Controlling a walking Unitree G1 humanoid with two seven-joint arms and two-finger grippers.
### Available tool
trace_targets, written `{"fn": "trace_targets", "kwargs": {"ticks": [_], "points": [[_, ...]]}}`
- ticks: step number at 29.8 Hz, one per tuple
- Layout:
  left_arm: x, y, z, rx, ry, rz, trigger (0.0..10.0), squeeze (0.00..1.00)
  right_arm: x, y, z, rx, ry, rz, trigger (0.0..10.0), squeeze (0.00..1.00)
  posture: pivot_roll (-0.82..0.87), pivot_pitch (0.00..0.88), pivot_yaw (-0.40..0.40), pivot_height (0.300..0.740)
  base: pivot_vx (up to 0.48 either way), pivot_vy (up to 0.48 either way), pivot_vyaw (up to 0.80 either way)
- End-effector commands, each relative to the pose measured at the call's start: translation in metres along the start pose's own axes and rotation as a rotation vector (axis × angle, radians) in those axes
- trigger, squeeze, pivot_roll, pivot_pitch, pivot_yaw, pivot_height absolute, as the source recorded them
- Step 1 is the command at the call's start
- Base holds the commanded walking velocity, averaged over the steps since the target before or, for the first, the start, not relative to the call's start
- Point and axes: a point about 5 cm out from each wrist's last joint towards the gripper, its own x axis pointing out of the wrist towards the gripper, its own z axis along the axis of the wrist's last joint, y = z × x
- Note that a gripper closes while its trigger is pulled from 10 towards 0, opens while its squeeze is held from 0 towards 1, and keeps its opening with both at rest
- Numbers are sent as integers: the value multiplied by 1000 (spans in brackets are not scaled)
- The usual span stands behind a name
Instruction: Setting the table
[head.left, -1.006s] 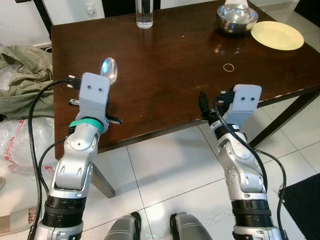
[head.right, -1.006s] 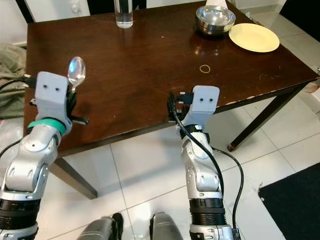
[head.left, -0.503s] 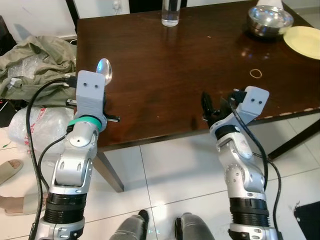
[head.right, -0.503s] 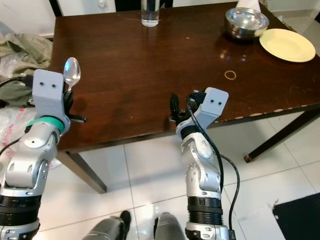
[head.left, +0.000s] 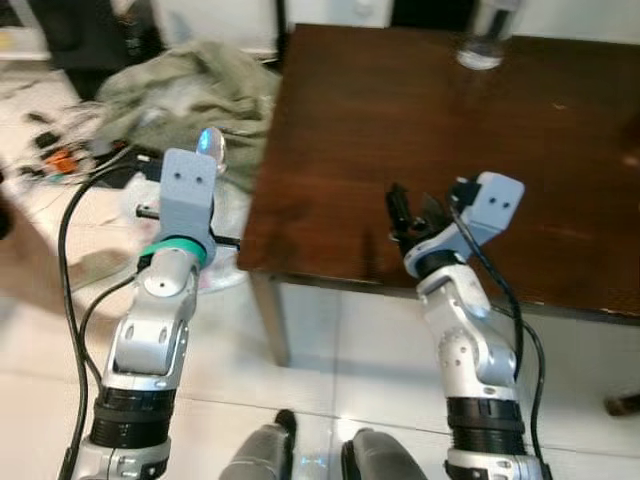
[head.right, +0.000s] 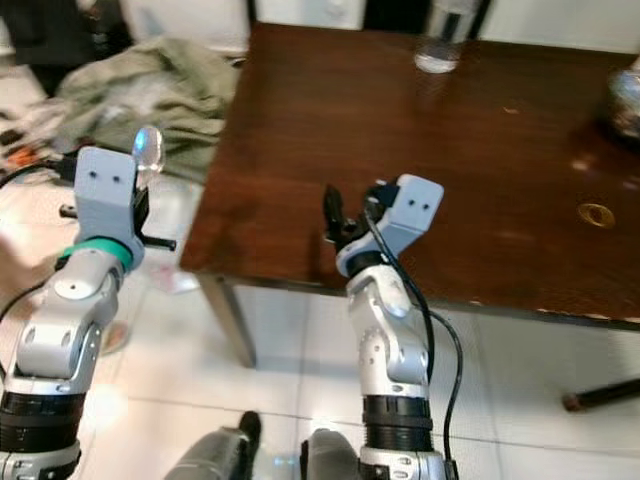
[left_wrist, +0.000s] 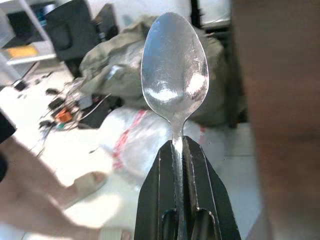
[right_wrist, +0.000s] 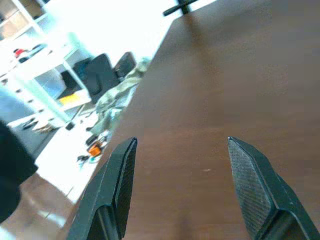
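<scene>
Camera has swung left; the yellow plate has left the frame.
Left gripper (left_wrist: 182, 150) still clamps the shiny metal spoon (left_wrist: 174, 70) about level, seemingly beyond the dark wooden table's (head.left: 420, 140) left edge; right gripper (right_wrist: 182, 185) hovers spread over its near edge.

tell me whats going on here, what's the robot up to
The robot stands at the corner of a dark wooden table, part-way through setting it. Its left gripper is shut on a metal spoon, held about level beside the table, over the floor. The right gripper is open and empty, just above the table's near edge. A drinking glass stands at the far side and a small ring lies on the tabletop. The spoon is not yet set down.
</scene>
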Motion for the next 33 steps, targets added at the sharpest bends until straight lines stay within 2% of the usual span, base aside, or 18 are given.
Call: {"fn": "trace_targets", "kwargs": {"ticks": [1, 33], "points": [[0, -3, -4, 5, 22, -6, 10000, 0, -3, -5, -2, 8, 13, -16, 10000, 0, -129, 47, 71, 740, 0, 0, 800], [1, -3, -10, 1, 63, 29, 10000, 0, -4, -7, -4, -7, 33, -8, 10000, 0, -129, 55, 67, 740, 0, 0, 800]]}}
